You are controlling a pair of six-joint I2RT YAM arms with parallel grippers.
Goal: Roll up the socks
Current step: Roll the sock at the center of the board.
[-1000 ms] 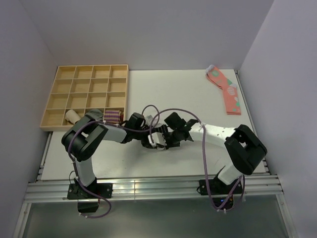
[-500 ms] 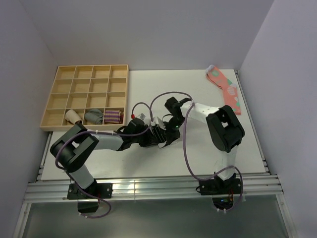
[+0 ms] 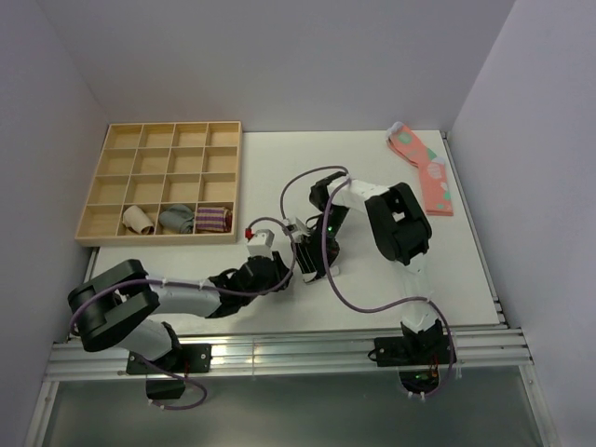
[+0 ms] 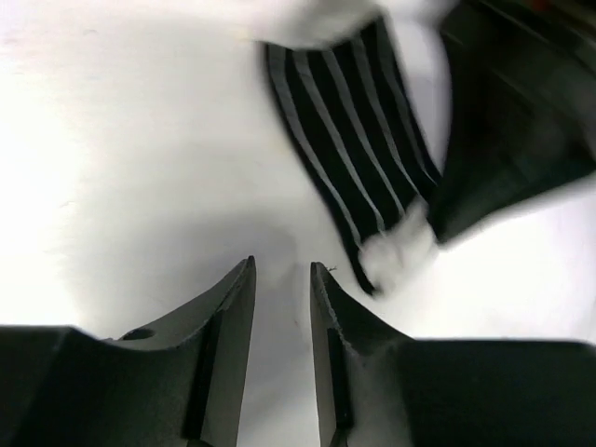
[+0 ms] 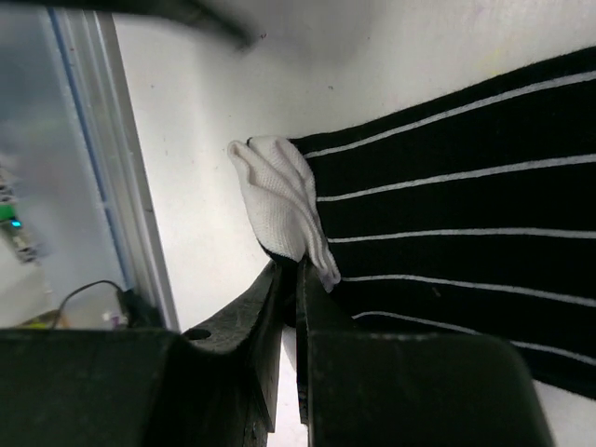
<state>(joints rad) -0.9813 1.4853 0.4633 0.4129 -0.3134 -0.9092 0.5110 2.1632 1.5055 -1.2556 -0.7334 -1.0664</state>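
The socks (image 5: pixel 466 205) are black with thin white stripes and lie flat on the white table. My right gripper (image 5: pixel 296 270) is shut on their edge, just beside the bunched white trim (image 5: pixel 279 200). From above, the socks (image 3: pixel 309 261) lie mid-table under the folded right arm, with the right gripper (image 3: pixel 323 244) over them. My left gripper (image 4: pixel 282 275) is open over bare table with nothing between its fingers. The socks (image 4: pixel 354 158) lie just ahead and to the right of it, apart from its tips. In the top view the left gripper (image 3: pixel 282 270) sits just left of the socks.
A wooden compartment tray (image 3: pixel 163 149) stands at the back left, with a beige roll (image 3: pixel 138 219), a grey roll (image 3: pixel 177 220) and a maroon striped bundle (image 3: pixel 213 220) in its front row. Pink socks (image 3: pixel 424 168) lie at the back right. Cables loop over the middle.
My left gripper has let go of the socks, opened and drawn back toward the near left. The right arm has folded in over the socks, still shut on them.
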